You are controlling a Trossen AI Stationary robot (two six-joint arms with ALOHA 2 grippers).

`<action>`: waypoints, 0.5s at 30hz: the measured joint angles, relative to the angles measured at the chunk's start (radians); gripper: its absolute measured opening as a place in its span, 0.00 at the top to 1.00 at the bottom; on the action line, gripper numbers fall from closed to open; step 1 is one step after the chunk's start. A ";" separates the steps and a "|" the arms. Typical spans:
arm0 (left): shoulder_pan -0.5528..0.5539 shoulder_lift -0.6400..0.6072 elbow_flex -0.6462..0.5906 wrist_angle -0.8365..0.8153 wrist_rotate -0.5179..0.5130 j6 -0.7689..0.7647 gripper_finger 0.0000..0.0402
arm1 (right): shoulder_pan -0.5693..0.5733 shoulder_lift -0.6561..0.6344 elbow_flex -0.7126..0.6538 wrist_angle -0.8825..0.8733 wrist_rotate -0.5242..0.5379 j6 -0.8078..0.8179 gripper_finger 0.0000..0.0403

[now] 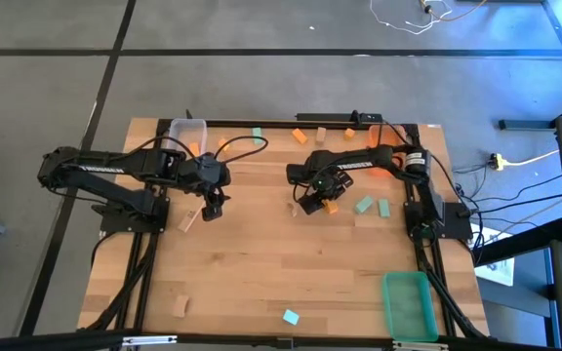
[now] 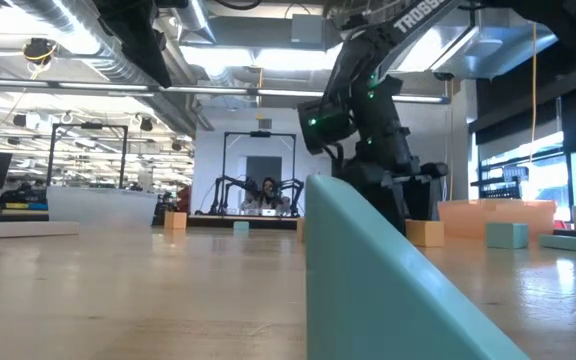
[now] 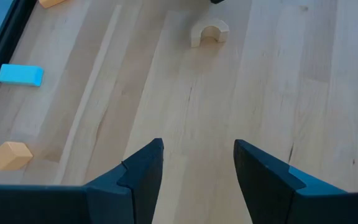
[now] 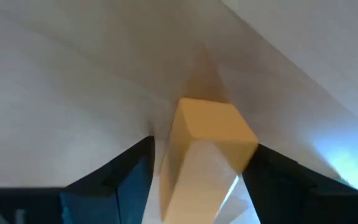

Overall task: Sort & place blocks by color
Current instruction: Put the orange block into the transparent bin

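Between the right gripper's (image 4: 197, 165) two dark fingers stands a small orange wooden block (image 4: 207, 149), matte and square-edged. The fingers flank its sides closely, but they are still part open and have not clamped it yet. In the high view this gripper (image 1: 315, 202) sits low over the pale, fine-grained wooden bench (image 1: 291, 263), near its middle and towards the right edge, the orange block (image 1: 331, 207) showing just beside the fingers.

To do this step well, the grip should be square on flat opposite faces, and the lift straight up, clear of the two teal rectangular blocks (image 1: 363, 205) lying near on the right-edge side.

The left gripper (image 3: 197, 165) hangs over bare bench near the left edge, fingers apart and empty. Ahead of it lies a pale natural-wood arch block (image 3: 209, 33). More blocks lie along the far edge near a clear plastic bin (image 1: 187, 132); a green plastic bin (image 1: 406, 304) sits at the near right corner.
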 joint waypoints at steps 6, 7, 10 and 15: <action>0.000 0.000 0.000 0.000 0.008 -0.005 0.53 | -0.007 0.032 0.005 0.012 -0.010 -0.072 0.45; 0.000 0.000 0.000 0.000 0.008 -0.005 0.53 | -0.007 0.034 0.005 0.016 -0.014 -0.082 0.47; 0.000 0.000 0.000 0.000 0.008 -0.005 0.53 | -0.010 0.032 0.003 0.037 -0.033 -0.102 0.56; 0.000 0.000 0.000 0.000 0.008 -0.006 0.53 | -0.012 0.032 0.016 0.043 -0.043 -0.152 0.68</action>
